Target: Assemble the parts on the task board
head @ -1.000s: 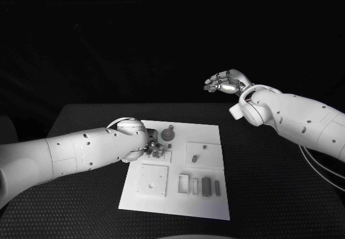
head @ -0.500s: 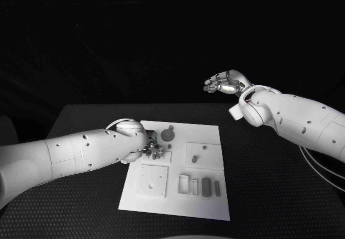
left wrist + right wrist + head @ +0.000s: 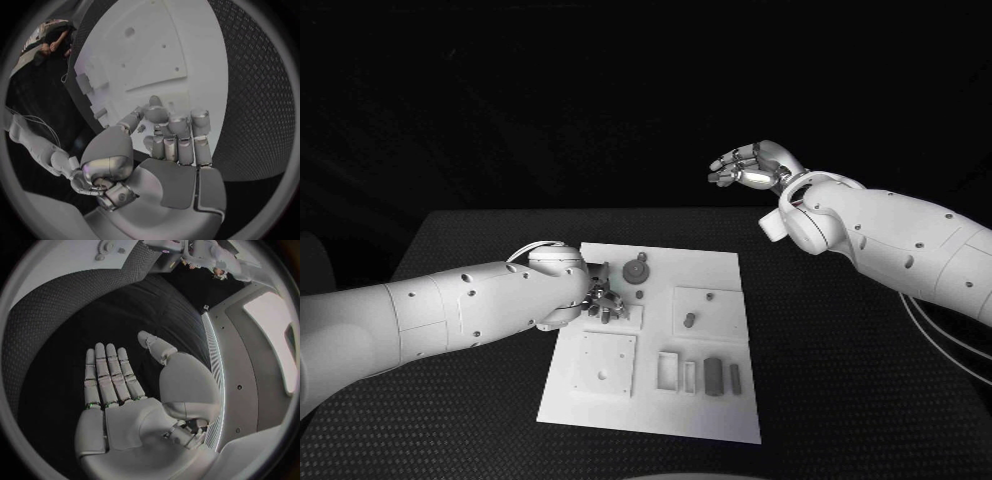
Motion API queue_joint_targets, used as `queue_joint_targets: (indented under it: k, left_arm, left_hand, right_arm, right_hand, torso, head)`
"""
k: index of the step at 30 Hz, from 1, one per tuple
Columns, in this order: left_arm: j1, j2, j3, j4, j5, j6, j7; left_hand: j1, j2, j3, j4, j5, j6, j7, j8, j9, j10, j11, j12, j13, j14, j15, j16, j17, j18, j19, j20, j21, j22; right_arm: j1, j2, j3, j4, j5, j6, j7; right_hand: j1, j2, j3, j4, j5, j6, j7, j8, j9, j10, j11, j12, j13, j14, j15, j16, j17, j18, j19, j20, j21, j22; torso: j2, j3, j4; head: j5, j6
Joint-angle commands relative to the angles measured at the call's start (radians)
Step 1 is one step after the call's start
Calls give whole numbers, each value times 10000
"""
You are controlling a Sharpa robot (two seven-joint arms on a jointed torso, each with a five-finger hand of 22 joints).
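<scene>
The white task board (image 3: pixel 692 258) lies mid-table, also visible as the board (image 3: pixel 144 45) in the left wrist view. My left hand (image 3: pixel 602 298) hovers low over its far-left corner, beside a round grey part (image 3: pixel 636 268). In the left wrist view the left hand (image 3: pixel 165 135) has its fingers curled in against the thumb; I cannot make out whether a part sits between them. My right hand (image 3: pixel 753 165) is raised beyond the table's far edge, and the right wrist view shows this hand (image 3: pixel 119 385) flat with straight fingers, holding nothing.
A square plate (image 3: pixel 607 362) and a row of two open trays and two flat-lying grey bars (image 3: pixel 700 374) occupy the board's near half. A second square plate holding a short peg (image 3: pixel 689 319) lies to the right. Black table (image 3: pixel 848 360) surrounds the board.
My left hand and wrist have slid a little to the left over the board's far-left corner. The right arm has not moved.
</scene>
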Motion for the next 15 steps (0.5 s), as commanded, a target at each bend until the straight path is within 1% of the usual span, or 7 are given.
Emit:
queue_joint_targets:
  k: [1,2,4,5,6,9,15]
  left_arm:
    - [-4,-25,3,7,-38,-180,24]
    - [-4,-36,3,3,-9,-296,50]
    - [-4,-50,4,1,142,-452,61]
    - [-4,-61,4,1,241,-531,73]
    - [-3,-89,5,16,312,-651,105]
    - [-1,-176,8,62,468,-866,166]
    - [24,-377,29,188,1187,-1318,311]
  left_hand:
    - [-35,-167,3,114,-88,-72,-2,-54,15,43,8,61,-24,-39,-38,45,-30,128,-61,-1267,-5,126]
    - [-110,-281,-23,211,-177,-72,-1,-59,26,39,8,66,-34,-47,-37,57,-46,132,-68,-1269,-7,125]
    - [-298,-499,-77,392,-204,-81,3,-65,40,30,13,66,-41,-62,-35,66,-57,131,-79,-1265,-16,118]
    - [-523,-753,-79,653,-211,-82,-1,-66,53,24,8,65,-47,-74,-38,71,-68,141,-91,-1269,-35,106]
    - [-893,-912,-374,830,-196,-110,4,-71,77,4,14,70,-42,-102,-35,92,-67,142,-150,-1262,-46,113]
    - [-1185,-1024,-767,931,-194,-149,-27,-72,130,-33,-18,84,-23,-158,-70,126,-65,222,-262,-1308,-70,127]
    - [-1207,-1103,-906,1007,-193,-215,-30,-103,158,-86,-25,64,-24,-221,-98,114,-87,286,-315,-1343,-78,130]
  right_arm:
    - [2,-10,6,11,-10,126,117]
    - [1,-11,6,6,-10,125,118]
    - [1,-7,6,-2,-10,120,118]
    - [0,-6,6,-4,-10,121,118]
    - [-2,-1,6,-8,-10,119,120]
    - [-6,3,6,-13,-7,125,120]
    - [-8,-17,6,-32,-3,119,115]
  right_hand:
    - [-51,-19,-80,-13,54,-82,-13,57,-10,68,23,-69,-6,-30,50,-66,-15,-34,-98,0,-62,13]
    - [-53,-17,-85,-13,56,-83,-11,57,-11,70,24,-72,-6,-34,52,-68,-18,-35,-101,1,-65,14]
    - [-57,-18,-92,-13,59,-83,-10,58,-12,72,24,-77,-6,-37,55,-71,-21,-37,-105,2,-69,16]
    - [-59,-20,-98,-15,61,-85,-10,58,-13,73,25,-80,-6,-40,57,-72,-23,-38,-108,3,-72,18]
    - [-60,-22,-103,-17,64,-86,-9,58,-14,75,25,-83,-6,-42,59,-74,-25,-38,-112,3,-76,19]
    - [-61,-21,-109,-19,67,-87,-8,59,-16,77,25,-88,-6,-46,61,-76,-29,-39,-116,3,-80,21]
    - [-67,-21,-125,-19,73,-90,-3,60,-19,80,27,-99,-6,-51,67,-79,-34,-43,-129,6,-92,24]
  torso:
    - [-7,-5,2]
    - [-8,-7,6]
    - [-6,-7,11]
    - [-4,-7,9]
    - [-6,-8,9]
    - [-7,-3,-4]
    - [-7,2,9]
  head:
    - [9,24]
    - [5,30]
    - [1,36]
    - [0,44]
    - [-1,49]
    - [3,76]
    - [-15,112]
